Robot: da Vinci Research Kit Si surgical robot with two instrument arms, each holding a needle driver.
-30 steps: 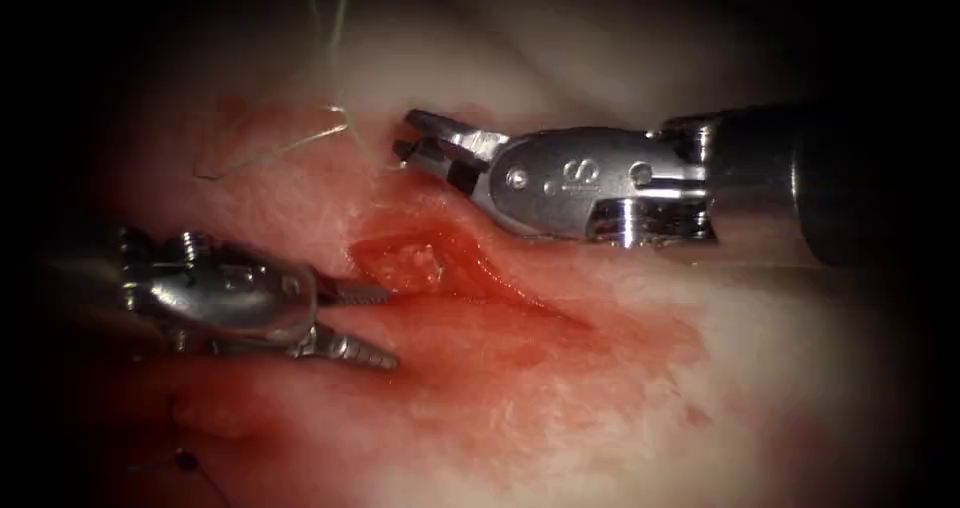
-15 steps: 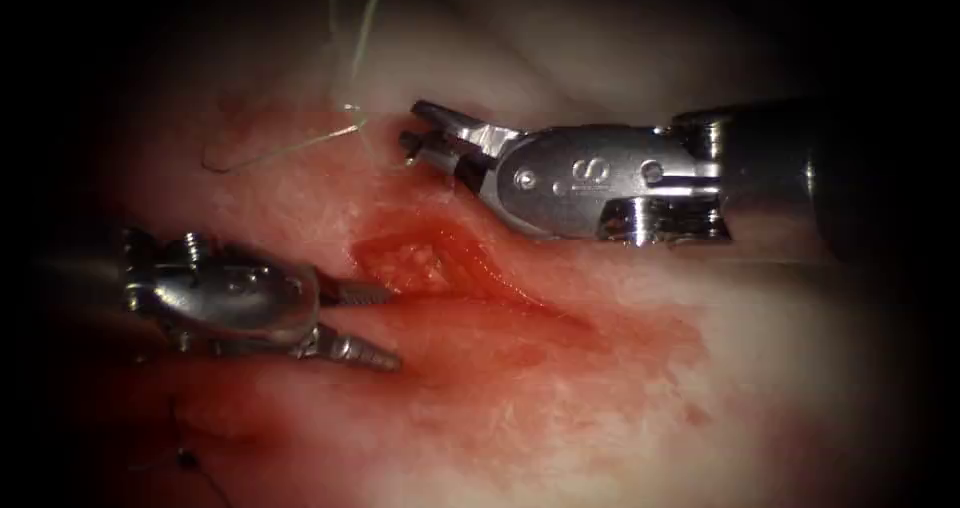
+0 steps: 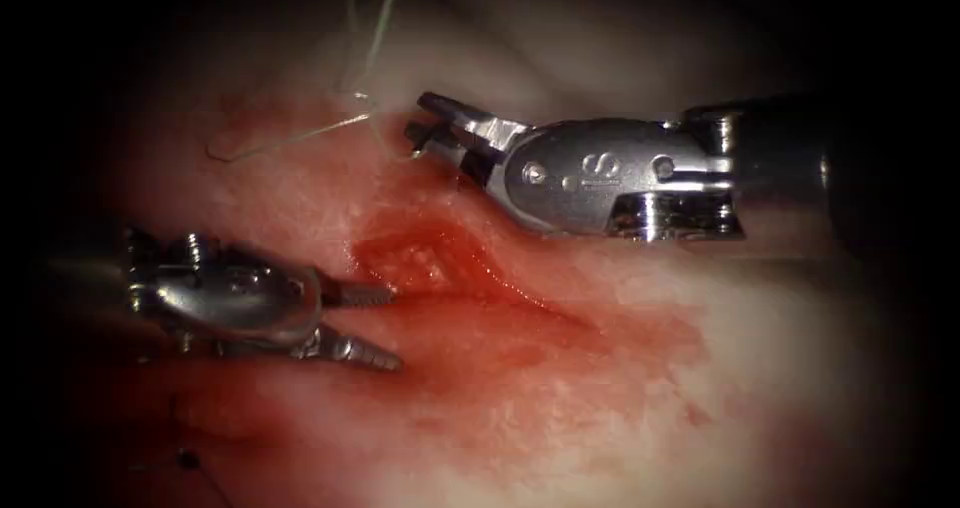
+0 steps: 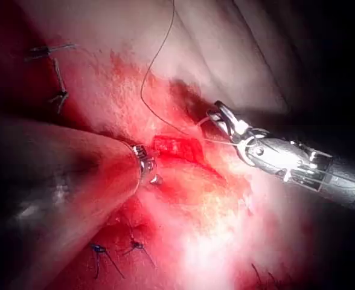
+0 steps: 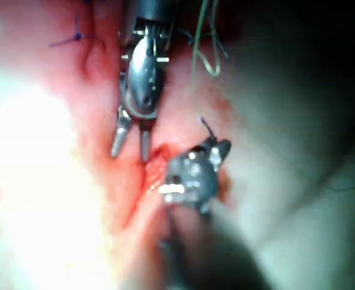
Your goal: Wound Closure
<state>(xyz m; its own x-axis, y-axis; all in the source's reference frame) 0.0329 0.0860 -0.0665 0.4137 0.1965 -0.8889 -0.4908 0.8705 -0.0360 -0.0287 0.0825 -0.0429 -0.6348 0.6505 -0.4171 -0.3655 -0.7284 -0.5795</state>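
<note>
The cut (image 3: 440,263) lies open and red in the middle of the tissue (image 3: 620,368). My left tool (image 3: 388,326) rests on the tissue left of the cut with its jaws open and nothing between them; it also shows in the right wrist view (image 5: 131,151). My right tool (image 3: 418,126) hovers above the cut's upper end, jaws shut on a short dark piece that looks like the needle (image 3: 409,142), held off the tissue. Pale thread (image 3: 300,136) runs from those jaws, loops left over the tissue and rises out of view. The left wrist view shows the right tool (image 4: 220,118) with the thread (image 4: 150,72).
Red fluid (image 3: 560,343) stains the tissue around and right of the cut. Dark blue finished stitches sit at the near left (image 3: 185,458), also seen as stitches (image 4: 99,248) in the left wrist view. The right tool's shaft (image 3: 800,163) crosses the upper right.
My right tool has shifted a little up and to the right, and the thread loop has followed it. The left tool has stayed put with its jaws open.
</note>
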